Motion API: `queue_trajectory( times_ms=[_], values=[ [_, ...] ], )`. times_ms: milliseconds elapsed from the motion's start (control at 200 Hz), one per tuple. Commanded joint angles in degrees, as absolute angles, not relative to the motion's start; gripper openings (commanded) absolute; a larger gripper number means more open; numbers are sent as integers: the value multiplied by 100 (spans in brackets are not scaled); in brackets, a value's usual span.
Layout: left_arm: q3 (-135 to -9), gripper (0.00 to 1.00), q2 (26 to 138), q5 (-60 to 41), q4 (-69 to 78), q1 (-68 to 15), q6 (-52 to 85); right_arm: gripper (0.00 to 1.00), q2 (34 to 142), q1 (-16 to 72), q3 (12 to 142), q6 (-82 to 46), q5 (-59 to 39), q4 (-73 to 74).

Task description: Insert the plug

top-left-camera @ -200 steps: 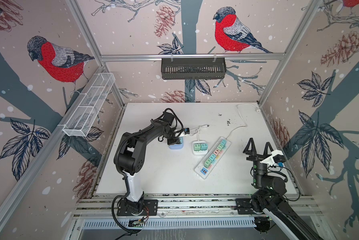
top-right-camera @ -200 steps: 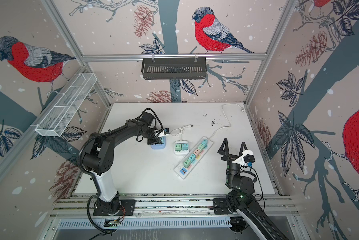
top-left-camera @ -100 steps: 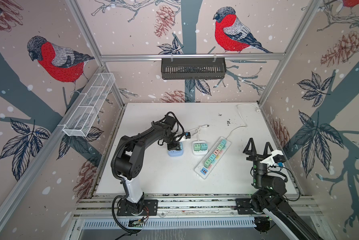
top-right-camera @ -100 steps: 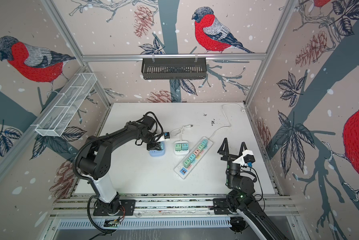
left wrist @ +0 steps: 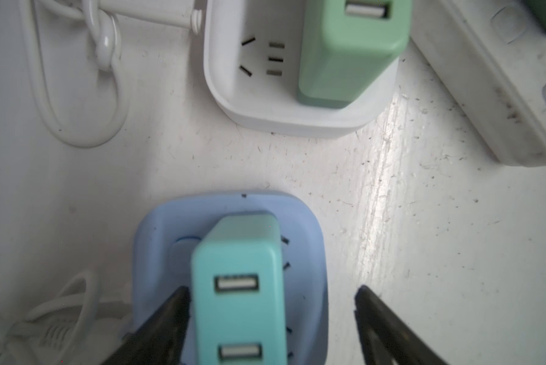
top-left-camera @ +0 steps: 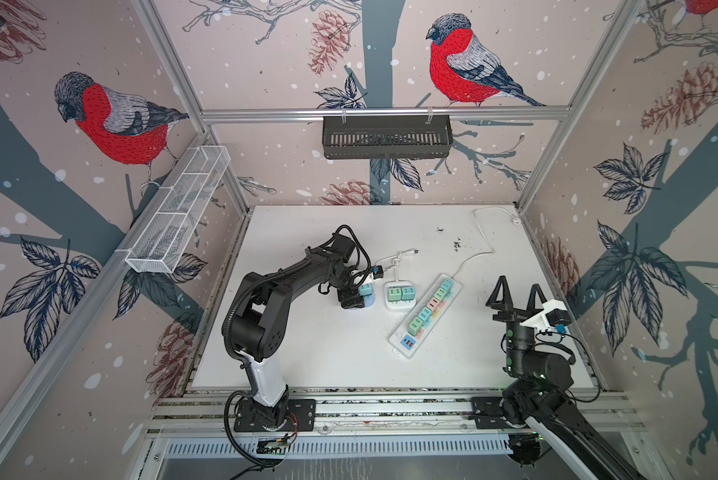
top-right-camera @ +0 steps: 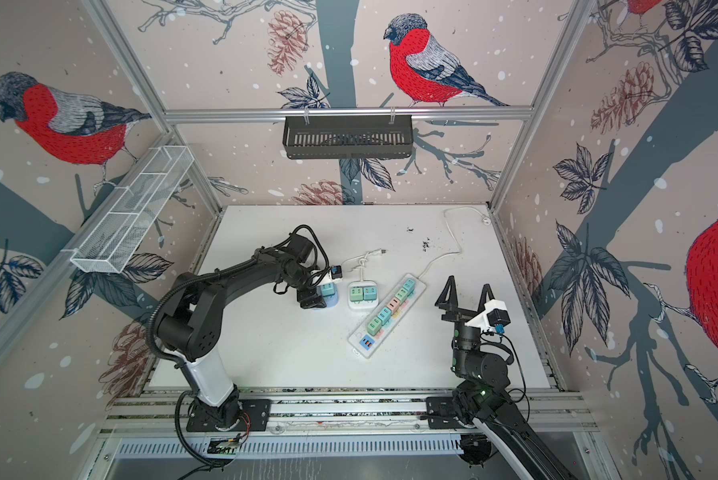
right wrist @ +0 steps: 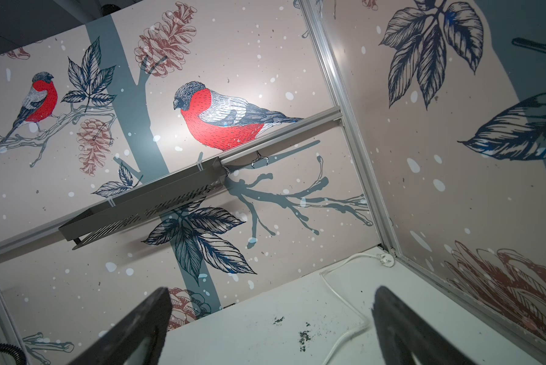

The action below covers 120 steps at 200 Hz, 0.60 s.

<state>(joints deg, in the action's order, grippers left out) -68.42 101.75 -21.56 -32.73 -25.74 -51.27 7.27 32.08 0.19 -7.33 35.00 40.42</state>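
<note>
The teal plug stands in the blue socket cube, near the white socket cube; the left gripper is spread around it, gripping nothing, one finger close against its side; the right gripper hangs wide open and empty, well apart. Pulling away should probably go straight up along the plug's axis; sideways drag could tip it or shift the cube.

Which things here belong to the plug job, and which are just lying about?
Job: teal plug, standing in the blue socket; left hand, open around it.
Lying about: white socket cube with green plugs; long power strip; loose white cable; black basket; wire basket; right hand, raised, open.
</note>
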Motion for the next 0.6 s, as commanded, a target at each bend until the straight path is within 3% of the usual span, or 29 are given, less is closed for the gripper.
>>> queue_trajectory(
  times_ms=[0, 235, 400, 480, 595],
  values=[
    [-6644, 98, 9661, -2168, -2837, -2666, -5007, 100, 736, 3190, -912, -752, 3466, 4061],
    [-4985, 98, 7099, -1519, 46, -2817, -3494, 100, 746, 3108, -935, -870, 3614, 4078],
    [-2788, 99, 5258, 594, 3750, -2806, -477, 100, 884, 2877, -923, -1042, 3598, 4147],
    [-2350, 98, 4692, 1667, 3827, -2745, 489, 100, 993, 2734, -901, -1154, 3587, 4152],
    [-2047, 99, 4467, 2067, 3388, -2577, 614, 100, 1142, 2526, -860, -1198, 3561, 4171]
  ],
)
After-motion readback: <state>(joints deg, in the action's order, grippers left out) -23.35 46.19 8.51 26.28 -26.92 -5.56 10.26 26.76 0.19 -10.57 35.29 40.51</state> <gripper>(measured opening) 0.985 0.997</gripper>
